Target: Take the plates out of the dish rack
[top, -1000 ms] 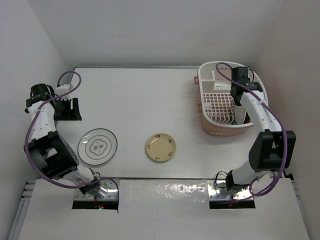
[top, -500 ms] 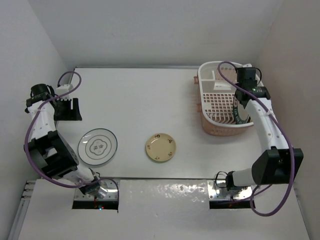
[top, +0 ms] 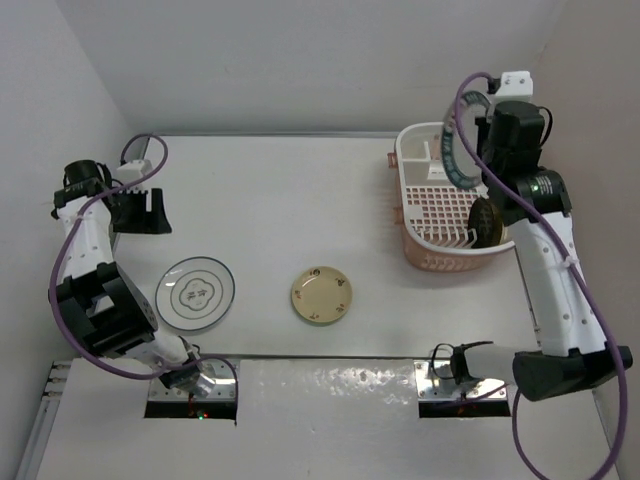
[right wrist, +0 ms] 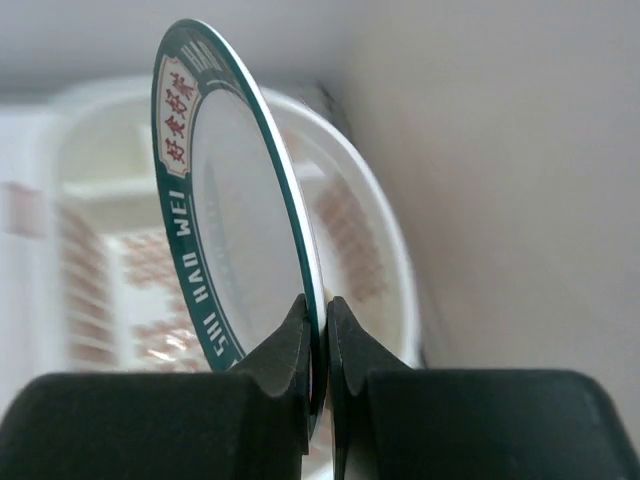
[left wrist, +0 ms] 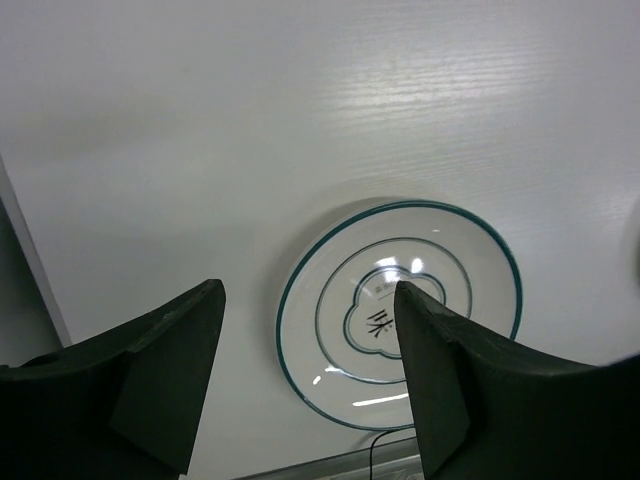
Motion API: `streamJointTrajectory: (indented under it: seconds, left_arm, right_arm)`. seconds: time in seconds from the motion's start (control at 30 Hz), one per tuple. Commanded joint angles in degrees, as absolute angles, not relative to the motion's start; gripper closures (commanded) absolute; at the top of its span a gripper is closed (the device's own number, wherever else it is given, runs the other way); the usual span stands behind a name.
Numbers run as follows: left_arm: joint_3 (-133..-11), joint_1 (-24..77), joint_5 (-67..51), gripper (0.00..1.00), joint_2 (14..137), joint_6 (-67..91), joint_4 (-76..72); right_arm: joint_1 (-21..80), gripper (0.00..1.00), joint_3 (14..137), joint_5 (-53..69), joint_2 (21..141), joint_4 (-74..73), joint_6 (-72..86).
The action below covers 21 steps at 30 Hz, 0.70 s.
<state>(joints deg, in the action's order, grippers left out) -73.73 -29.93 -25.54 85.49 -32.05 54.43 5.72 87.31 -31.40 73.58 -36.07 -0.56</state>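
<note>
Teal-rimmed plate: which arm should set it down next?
Right. The right end effector pinches the teal-rimmed plate above the dish rack; the left end effector is open, empty, across the table.

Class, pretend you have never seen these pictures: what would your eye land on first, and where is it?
The teal-lettered plate, pinched on edge by the right gripper over the dish rack at the far right. Next, two plates lying flat on the table, near its front edge: a ringed white plate and a cream plate.
</note>
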Motion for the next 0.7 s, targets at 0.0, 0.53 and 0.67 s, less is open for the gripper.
streamJointTrajectory:
  seconds: [0.0,0.53,0.67]
  left_arm:
    - [-77.5,-28.0,-32.2,0.33,84.6,-32.4,55.4]
    - [-75.6,-20.0,-44.6,0.22,83.7,-31.8,57.3]
    - [-73.1,-17.4,-41.6,0.23,84.0,-28.0,53.9]
  right_arm:
    - [13.8,1.0,90.3,-25.6,71.8,-27.3,8.3]
    - [41.1,1.0,96.0,15.9,104.4,-12.8,40.5]
    - [42.1,1.0,95.6,22.1,109.0,-8.8,44.4]
